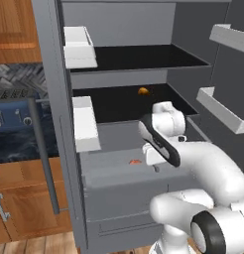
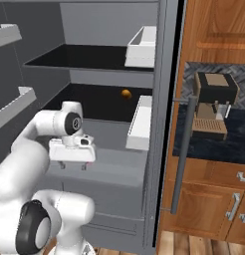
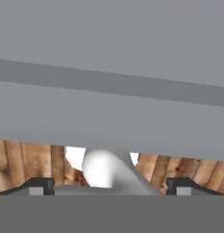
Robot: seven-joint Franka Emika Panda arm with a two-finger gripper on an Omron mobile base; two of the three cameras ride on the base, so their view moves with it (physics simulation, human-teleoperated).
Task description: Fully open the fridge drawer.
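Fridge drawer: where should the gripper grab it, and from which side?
Best bet is the top front edge of the fridge drawer. Its front panel is plain and flat, no handle visible, so the lip where the flat top meets the front is the only hold. Come from above, fingers down over that edge, then pull out toward the base. The gripper hangs just over the top, jaws wide in the hand view.

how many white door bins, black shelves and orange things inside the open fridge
white door bins: 4 (left door, right door)
black shelves: 2 ()
orange item: 1
total: 7
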